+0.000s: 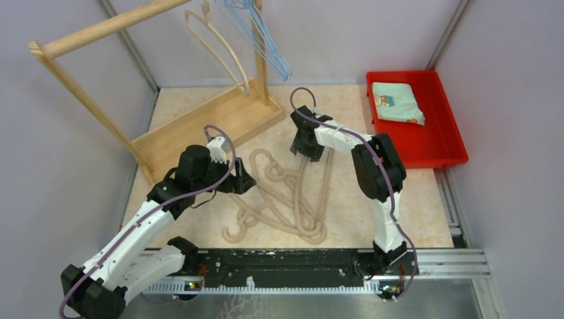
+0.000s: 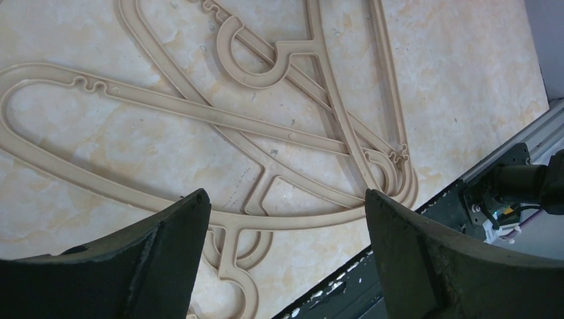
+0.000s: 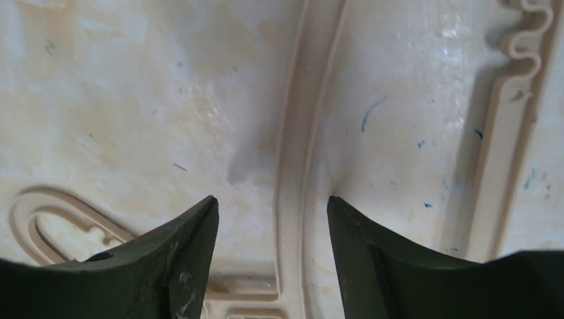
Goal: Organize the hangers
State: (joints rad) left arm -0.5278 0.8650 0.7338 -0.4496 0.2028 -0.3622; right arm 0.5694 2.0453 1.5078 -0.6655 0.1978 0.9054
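Beige hangers lie flat in a tangled, overlapping pile on the table, and both grippers hang right over it. The left gripper has its jaws spread wide and holds nothing. In its wrist view the long lower bar of one hanger runs across the gap from one finger to the other. A hook neck sits between the fingers just nearer than that bar, and the rest of the pile fans out ahead of the tips. The tips do not touch the plastic.

The right gripper stands over the far end of the pile, its jaws also apart and empty. In its wrist view a single hanger arm runs lengthwise through the gap with bare table on either side, so neither finger presses it. A notched arm lies outside one finger, and a curved arm end lies outside the other.

Well beyond both sets of fingers, a wooden rack stands at the far side of the table. A lone beige hanger and several light-blue wire hangers hang side by side from it. Off to the outer side of the right gripper sits a red tray with a folded cloth inside.
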